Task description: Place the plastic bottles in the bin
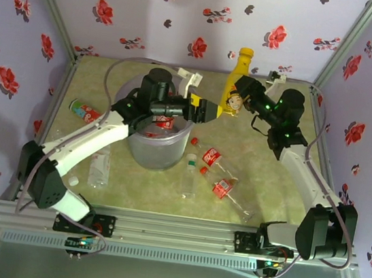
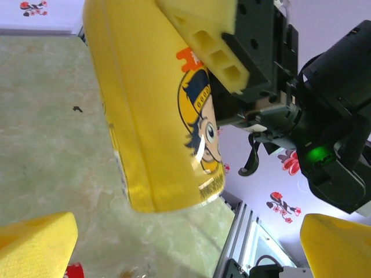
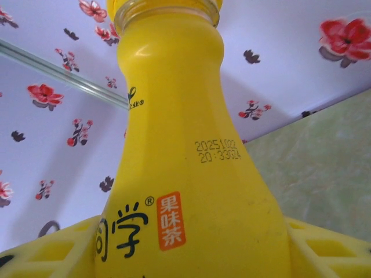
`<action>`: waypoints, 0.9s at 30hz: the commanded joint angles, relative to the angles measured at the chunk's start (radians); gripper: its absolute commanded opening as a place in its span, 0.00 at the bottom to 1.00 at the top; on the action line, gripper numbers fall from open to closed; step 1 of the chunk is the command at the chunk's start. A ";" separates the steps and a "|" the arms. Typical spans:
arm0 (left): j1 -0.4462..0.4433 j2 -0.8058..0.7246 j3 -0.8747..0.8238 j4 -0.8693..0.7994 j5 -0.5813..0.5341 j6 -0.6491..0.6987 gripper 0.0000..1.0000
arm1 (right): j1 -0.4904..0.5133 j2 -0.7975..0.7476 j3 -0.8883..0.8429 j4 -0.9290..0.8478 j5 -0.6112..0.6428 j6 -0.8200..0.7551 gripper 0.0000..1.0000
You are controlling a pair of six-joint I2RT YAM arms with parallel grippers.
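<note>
Top view. Nearest, along the bottom edge: grooved metal rail (image 1: 174, 232) carrying both arm bases. Beyond it, loose bottles on the green tabletop (image 1: 268, 191): a clear bottle (image 1: 100, 166) at the near left, a green-capped bottle (image 1: 189, 175) near the middle, a pair of red-capped bottles (image 1: 223, 186) just right of that, and a red-labelled bottle (image 1: 83, 110) lying left of the bin. Bin (image 1: 160, 153) standing left of centre, a red label visible inside under the left arm. Left gripper (image 1: 209, 109) reaching past the bin's far right rim, spread wide, aimed at the base of the yellow bottle (image 1: 239, 70). Right gripper (image 1: 239, 99) pinching that bottle at its lower body. Bottle tilted, cap toward the far wall, to the right of the bin.

Left wrist view. Closest: own yellow fingers (image 2: 36, 246) at the two bottom corners, far apart. Ahead of them, touching neither, the yellow bottle (image 2: 156, 116) with a cartoon face on its label, base hanging over the tabletop (image 2: 52, 145). Yellow pad of the right gripper pressed against the bottle's upper side, black body with a green light behind.

Right wrist view. Closest: yellow pads (image 3: 55, 252) at both lower corners, clamped against the sides of the yellow bottle (image 3: 191, 174). Neck pointing up toward the flowered wall (image 3: 52, 116), with a printed date code and an orange tag on the body. Strip of tabletop (image 3: 324, 156) at the right.
</note>
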 commanded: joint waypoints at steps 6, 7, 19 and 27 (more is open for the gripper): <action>-0.028 0.098 0.081 0.103 0.029 -0.070 0.96 | 0.035 -0.016 -0.004 0.104 -0.087 0.048 0.58; -0.031 0.106 0.085 0.102 0.029 -0.071 0.96 | 0.040 -0.017 -0.006 0.111 -0.088 0.055 0.57; -0.031 0.108 0.083 0.128 0.030 -0.083 0.81 | 0.103 0.027 0.020 0.206 -0.090 0.103 0.57; -0.030 0.092 0.101 0.118 0.029 -0.066 0.62 | 0.113 0.029 0.046 0.170 -0.091 0.077 0.64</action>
